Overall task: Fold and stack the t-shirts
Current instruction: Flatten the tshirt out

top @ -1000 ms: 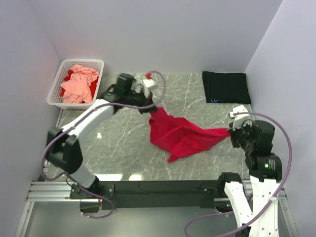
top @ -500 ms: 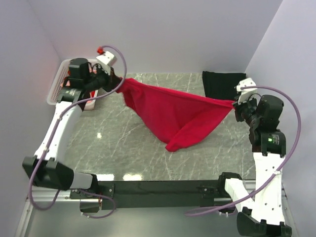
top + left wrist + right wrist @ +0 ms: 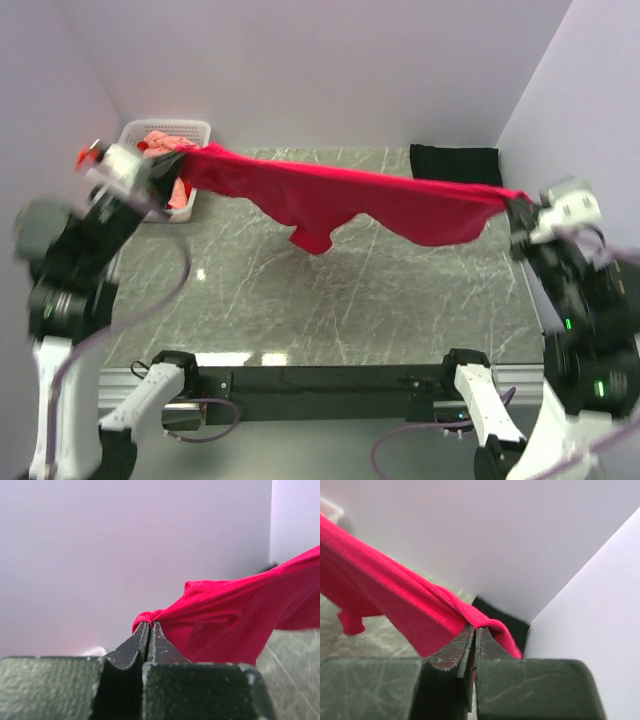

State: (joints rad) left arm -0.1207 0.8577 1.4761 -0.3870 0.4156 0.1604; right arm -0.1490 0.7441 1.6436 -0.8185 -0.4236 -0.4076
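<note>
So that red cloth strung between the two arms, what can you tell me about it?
The crimson t-shirt is soft, plain knit cloth, pulled into a long band in the air above the table. The left gripper pinches one bunched end near the basket, the right gripper the other. It sags slightly mid-span, where a sleeve-like flap hangs down. It seems to touch only the grippers.

Left fingers (image 3: 127, 652), right fingers (image 3: 452, 652) swung higher, wider apart; crimson t-shirt (image 3: 350, 200) lifted off table (image 3: 300, 300), stretched nearly straight.
</note>
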